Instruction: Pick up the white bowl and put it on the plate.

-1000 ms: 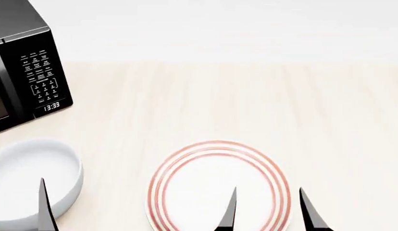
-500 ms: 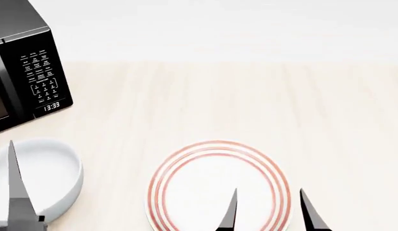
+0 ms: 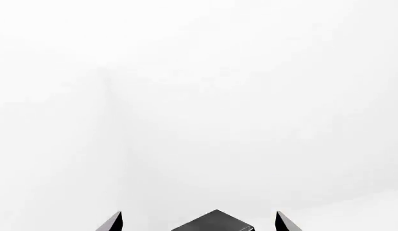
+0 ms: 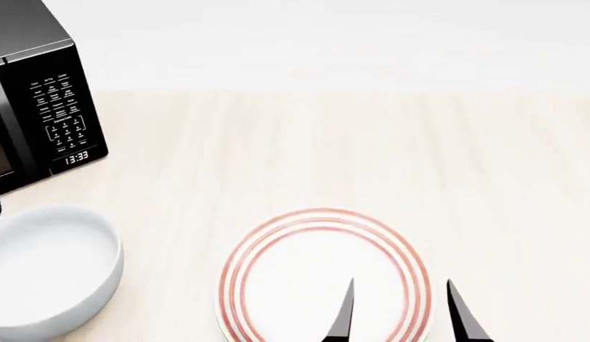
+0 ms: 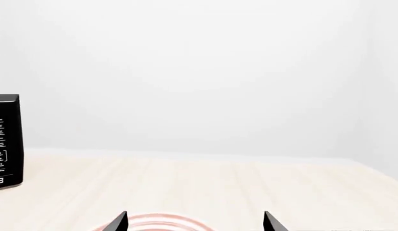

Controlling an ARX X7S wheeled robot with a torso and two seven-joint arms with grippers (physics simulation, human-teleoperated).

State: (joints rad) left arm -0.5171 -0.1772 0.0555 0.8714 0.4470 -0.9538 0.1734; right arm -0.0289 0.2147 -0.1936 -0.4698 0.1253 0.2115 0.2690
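While my right fingers (image 4: pixel 400 313) stand spread, pinching nothing, their two dark tips show at the near part of the plate (image 4: pixel 323 274), one tip above its white middle and the other just right of its red-ringed rim. The right wrist view shows the same gap between the tips, with a sliver of red rim between them. My left fingers (image 3: pixel 197 222) are also spread and pinch nothing; in the left wrist view only their tips show, with the dark top of the microwave (image 3: pixel 213 222) between them, and blank white wall beyond. In the head view only a small dark piece of my left fingers shows, at the far left edge. Out to the left of my right fingers, well apart from the plate, the white bowl (image 4: pixel 50 271) sits upright on the pale wood tabletop (image 4: pixel 371 157). Beyond the bowl stands the black microwave, clock reading 13:33.
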